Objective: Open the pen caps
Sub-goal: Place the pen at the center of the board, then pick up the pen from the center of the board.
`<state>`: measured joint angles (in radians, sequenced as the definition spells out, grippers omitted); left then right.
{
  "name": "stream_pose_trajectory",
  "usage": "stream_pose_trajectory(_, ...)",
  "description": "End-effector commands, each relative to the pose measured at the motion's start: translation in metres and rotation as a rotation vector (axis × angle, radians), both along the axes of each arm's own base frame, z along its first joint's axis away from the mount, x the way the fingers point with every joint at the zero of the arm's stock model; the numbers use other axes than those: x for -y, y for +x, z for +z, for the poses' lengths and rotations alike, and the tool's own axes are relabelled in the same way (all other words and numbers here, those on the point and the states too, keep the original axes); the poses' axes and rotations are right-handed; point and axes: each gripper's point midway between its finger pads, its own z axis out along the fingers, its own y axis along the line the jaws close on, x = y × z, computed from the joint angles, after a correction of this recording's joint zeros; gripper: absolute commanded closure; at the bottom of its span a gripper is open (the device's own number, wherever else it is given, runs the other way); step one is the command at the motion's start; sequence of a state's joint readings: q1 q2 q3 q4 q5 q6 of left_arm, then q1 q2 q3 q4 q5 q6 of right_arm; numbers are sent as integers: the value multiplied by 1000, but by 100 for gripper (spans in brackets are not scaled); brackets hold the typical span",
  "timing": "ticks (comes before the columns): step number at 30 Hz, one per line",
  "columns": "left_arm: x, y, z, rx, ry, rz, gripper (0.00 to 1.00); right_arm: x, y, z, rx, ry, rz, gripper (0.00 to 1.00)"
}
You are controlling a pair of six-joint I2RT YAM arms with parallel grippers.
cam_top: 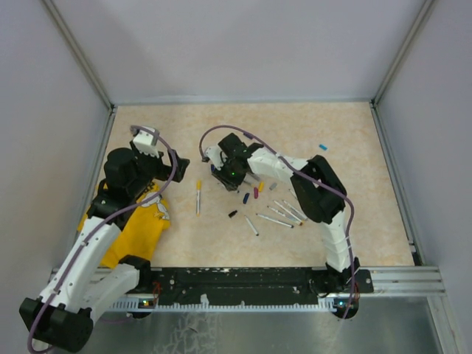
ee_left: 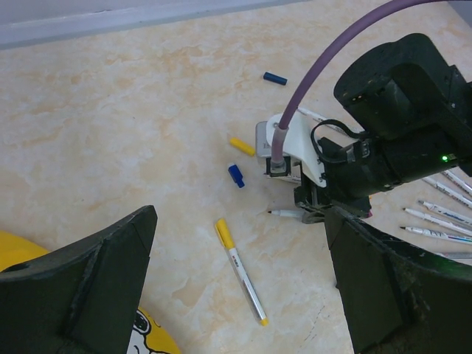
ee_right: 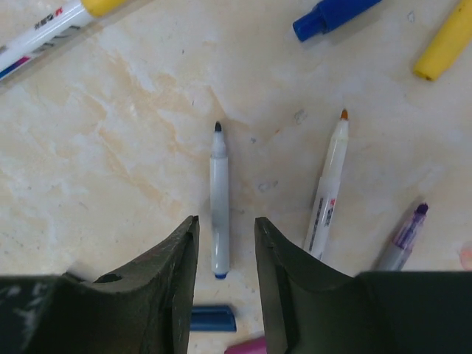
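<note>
An uncapped pen (ee_right: pixel 219 214) with a grey barrel and dark tip lies flat on the table. My right gripper (ee_right: pixel 226 221) is open just above its rear end, and neither jaw touches the barrel. A blue cap (ee_right: pixel 212 318) and a magenta cap (ee_right: pixel 247 345) lie under the fingers. Beside them lie an orange-tipped pen (ee_right: pixel 326 199) and a purple-tipped pen (ee_right: pixel 402 240), both uncapped. A loose blue cap (ee_right: pixel 332 15) and a yellow cap (ee_right: pixel 446 44) lie farther off. My left gripper (ee_left: pixel 242 243) hangs wide open over a pen (ee_left: pixel 240 271) that wears its yellow cap.
Several uncapped pens (cam_top: pixel 284 212) lie in a row right of my right gripper (cam_top: pixel 223 177), with dark caps scattered nearby. One blue cap (cam_top: pixel 323 147) sits apart at the far right. A yellow cloth (cam_top: pixel 136 228) lies under my left arm. Walls close in three sides.
</note>
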<state>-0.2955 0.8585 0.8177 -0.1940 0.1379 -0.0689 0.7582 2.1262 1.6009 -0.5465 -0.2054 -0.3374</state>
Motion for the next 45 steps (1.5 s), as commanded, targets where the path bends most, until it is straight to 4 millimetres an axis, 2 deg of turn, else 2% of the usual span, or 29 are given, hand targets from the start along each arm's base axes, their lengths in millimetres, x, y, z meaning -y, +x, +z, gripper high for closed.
stream_pose_trajectory(1,-5,-1,13,61,-1,13,0,-3,-3,72,113,110,24,64)
stream_pose_trajectory(6,-5,-3,14,72,-5,9,0,4,-25,118,138,216,95,64)
stream_pose_trajectory(9,-4,-4,16,75,-8,6,0,16,-40,145,157,285,129,64)
stream_pose_trajectory(10,-4,-4,15,74,-8,6,0,22,-44,157,170,313,138,64)
stream_pose_trajectory(15,-3,-5,16,75,-16,0,0,59,-61,190,204,437,137,65)
stream_pose_trajectory(20,1,-5,14,67,-23,-18,0,93,-78,212,250,526,101,67)
stream_pose_trajectory(24,3,-4,13,60,-24,-27,0,107,-94,223,294,576,108,67)
stream_pose_trajectory(30,2,-5,15,62,-45,-16,0,141,-87,224,331,644,32,67)
stream_pose_trajectory(40,35,-10,-3,-75,-140,-163,0,143,-88,212,311,633,44,67)
stream_pose_trajectory(45,47,-20,-8,-106,-233,-209,0,142,-89,211,304,635,49,67)
